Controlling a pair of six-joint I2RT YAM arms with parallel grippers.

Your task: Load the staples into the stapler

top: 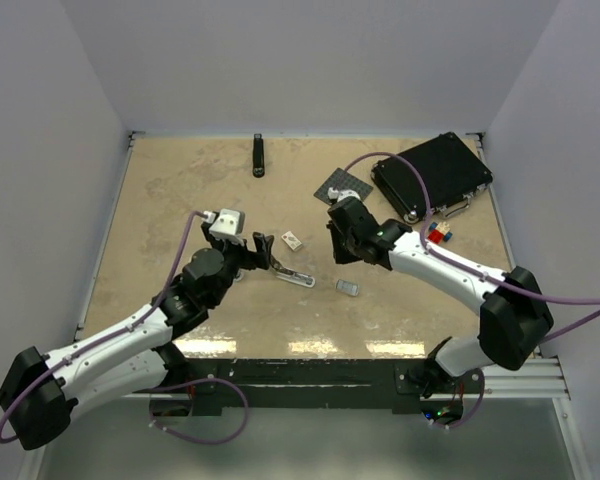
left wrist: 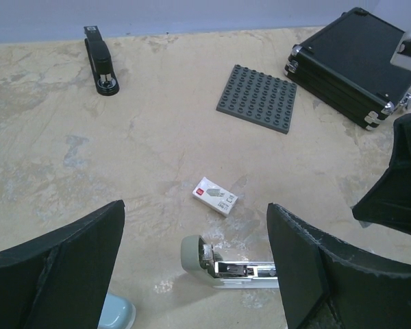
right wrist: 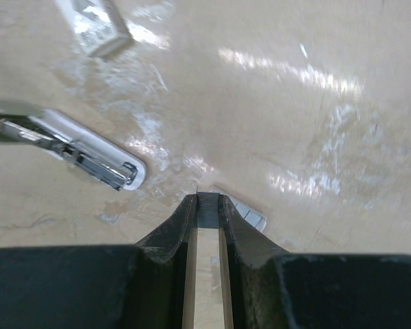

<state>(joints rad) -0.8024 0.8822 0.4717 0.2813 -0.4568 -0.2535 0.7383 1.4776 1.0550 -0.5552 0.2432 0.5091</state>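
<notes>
The stapler (left wrist: 226,266) lies opened out on the table (top: 170,200) at the lower middle of the left wrist view. Its silvery channel shows between the widely parted jaws of the left claw (left wrist: 195,209), and the white staple box (left wrist: 215,195) sits just above it in the frame. In the right wrist view the right claw (right wrist: 207,202) has its jaws almost together with only a narrow slit, and whether anything is pinched there I cannot tell; the small grey-blue tray (right wrist: 250,214) lies just past its tips, with the stapler's end to the left.
</notes>
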